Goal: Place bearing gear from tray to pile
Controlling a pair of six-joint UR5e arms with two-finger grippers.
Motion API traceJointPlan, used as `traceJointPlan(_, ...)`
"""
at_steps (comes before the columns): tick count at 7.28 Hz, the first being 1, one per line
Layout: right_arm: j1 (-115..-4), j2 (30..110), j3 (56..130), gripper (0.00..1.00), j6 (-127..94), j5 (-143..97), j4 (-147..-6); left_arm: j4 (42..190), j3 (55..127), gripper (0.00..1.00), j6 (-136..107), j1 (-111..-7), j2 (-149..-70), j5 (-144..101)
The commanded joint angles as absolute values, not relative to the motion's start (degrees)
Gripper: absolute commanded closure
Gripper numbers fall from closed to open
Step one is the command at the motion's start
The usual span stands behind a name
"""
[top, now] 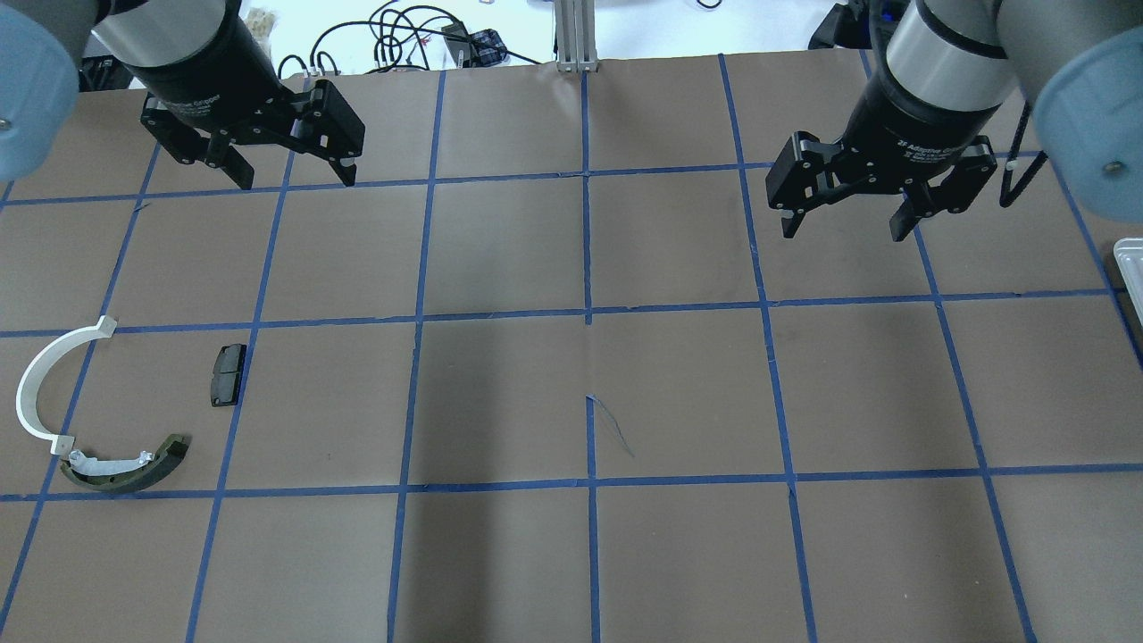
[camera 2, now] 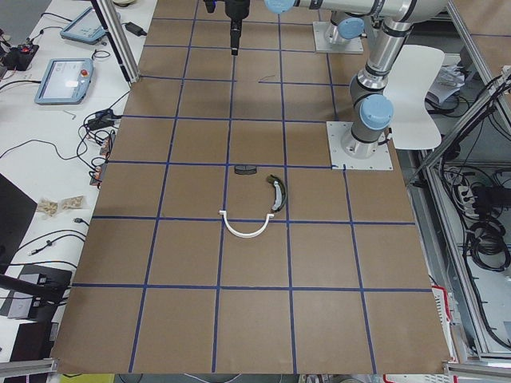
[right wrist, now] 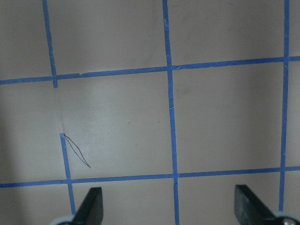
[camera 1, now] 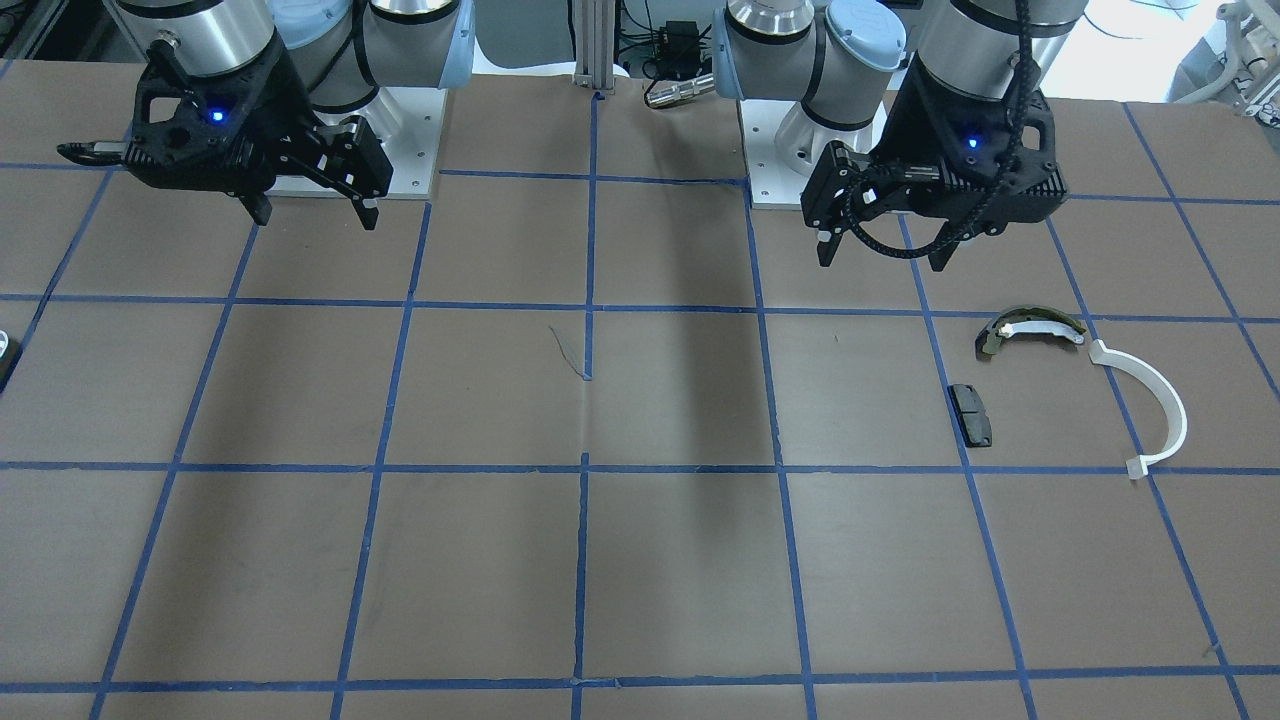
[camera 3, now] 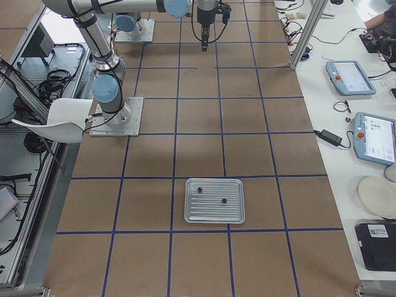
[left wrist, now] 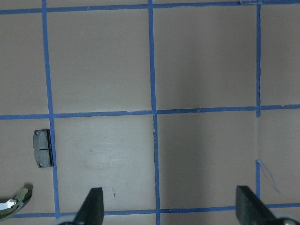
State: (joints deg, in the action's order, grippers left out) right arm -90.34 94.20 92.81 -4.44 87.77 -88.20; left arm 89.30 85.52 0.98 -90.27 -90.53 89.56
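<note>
The pile lies on the table's left side: an olive-green curved shoe (top: 125, 464) with a white strip, a thin white arc (top: 40, 384) and a small black pad (top: 228, 373). The metal tray (camera 3: 213, 213) shows in the exterior right view with two small dark parts (camera 3: 199, 189) in it; I cannot tell which is the bearing gear. My left gripper (top: 290, 174) is open and empty, above the table beyond the pile. My right gripper (top: 839, 228) is open and empty, above the table's right half, away from the tray. The left wrist view shows the pad (left wrist: 43, 148) and the shoe's end (left wrist: 14, 204).
The table is brown with a blue tape grid. The tray's corner (top: 1130, 268) shows at the overhead view's right edge. An aluminium post (top: 576, 36) stands at the far middle edge. Tablets and cables lie on the side bench (camera 3: 371, 133).
</note>
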Motion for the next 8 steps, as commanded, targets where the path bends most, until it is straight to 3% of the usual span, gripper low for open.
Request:
traceJointPlan(1, -88.5, 95.0, 94.1, 0.00, -5.1, 87.8, -87.9, 89.3, 85.5, 0.00, 1.0, -90.3, -90.5, 89.6)
traceJointPlan(8, -88.0, 95.6, 94.7, 0.00, -2.6, 87.7, -86.8, 89.2, 85.5, 0.00, 1.1, -90.3, -90.5, 89.6)
